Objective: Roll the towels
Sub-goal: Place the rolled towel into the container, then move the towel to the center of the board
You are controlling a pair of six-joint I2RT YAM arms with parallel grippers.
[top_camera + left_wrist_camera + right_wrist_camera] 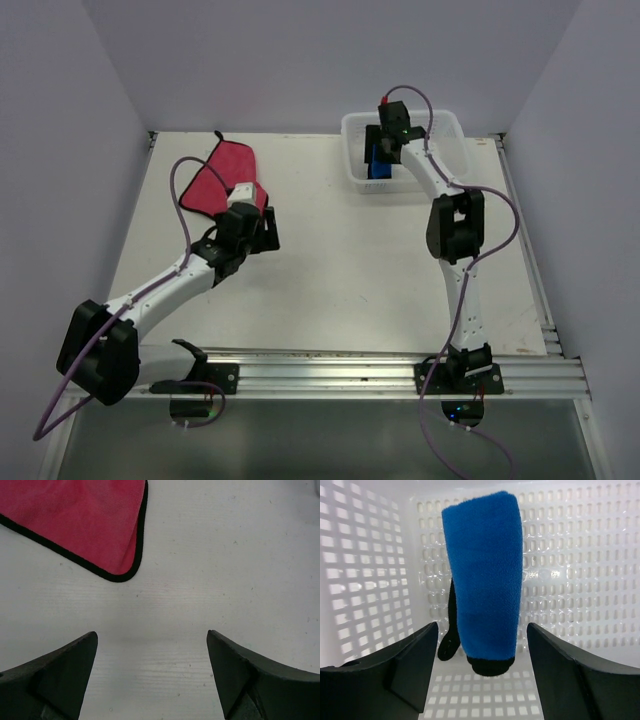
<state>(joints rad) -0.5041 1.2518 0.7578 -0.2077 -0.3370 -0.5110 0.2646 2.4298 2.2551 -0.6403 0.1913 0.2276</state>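
The pink-red towel (222,178) lies flat and slightly rumpled on the table at the back left. Its dark-edged corner (75,520) shows in the left wrist view, ahead and to the left of my fingers. My left gripper (262,228) (151,632) hangs open over bare table just right of that corner, holding nothing. The blue towel (378,165) (482,575) is a short rolled cylinder with a dark end, inside the basket. My right gripper (388,135) (482,625) sits in the basket, open, with the roll's near end between its fingers, apart from both.
The white mesh plastic basket (452,125) (365,570) stands at the back of the table, right of centre, its walls close around my right gripper. Grey walls enclose the table on three sides. A metal rail (350,372) runs along the near edge.
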